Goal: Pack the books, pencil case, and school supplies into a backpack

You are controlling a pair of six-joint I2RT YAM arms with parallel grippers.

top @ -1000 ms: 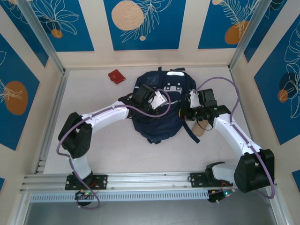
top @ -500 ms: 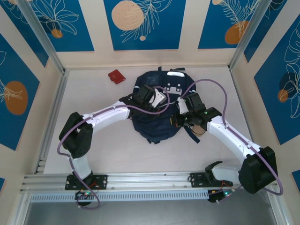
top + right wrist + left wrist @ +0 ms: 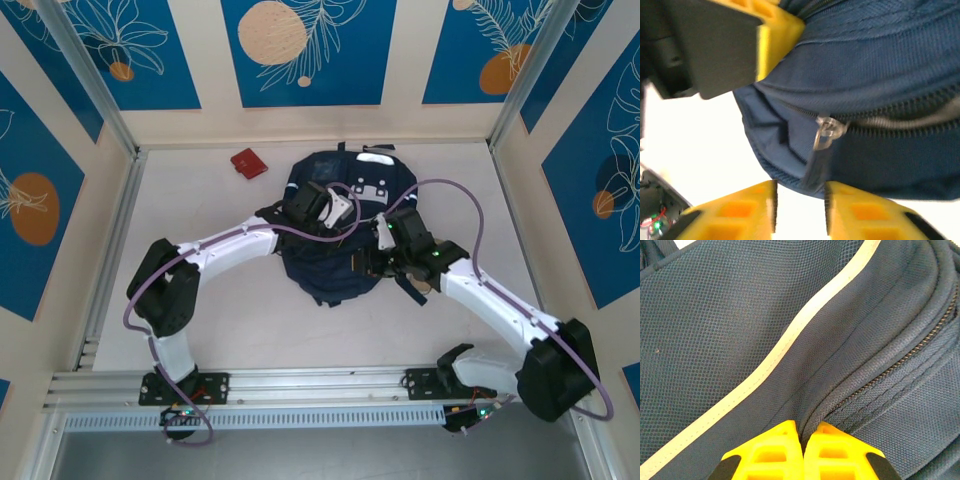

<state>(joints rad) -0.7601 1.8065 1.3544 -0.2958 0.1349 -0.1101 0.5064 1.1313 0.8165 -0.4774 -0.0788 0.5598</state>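
Observation:
The navy backpack [image 3: 330,240] lies flat mid-table. My left gripper [image 3: 344,213] rests on its front and, in the left wrist view, my left gripper [image 3: 802,432] is shut, pinching a ridge of backpack fabric next to a zipper [image 3: 910,357] and below the white stripe [image 3: 805,322]. My right gripper [image 3: 363,263] is at the bag's lower right side. In the right wrist view my right gripper [image 3: 800,202] is open, and a clear zipper pull [image 3: 821,150] hangs just beyond the gap, untouched. The books are out of view.
A small red flat case [image 3: 247,162] lies at the back left of the table. A brown object [image 3: 427,278] sits under my right forearm beside a dark strap [image 3: 410,285]. Metal frame rails border the table on the left and front.
My right gripper has swung left from beside the bag to its lower right edge and its jaws have opened. My left gripper has closed fully on the fabric, hardly moving.

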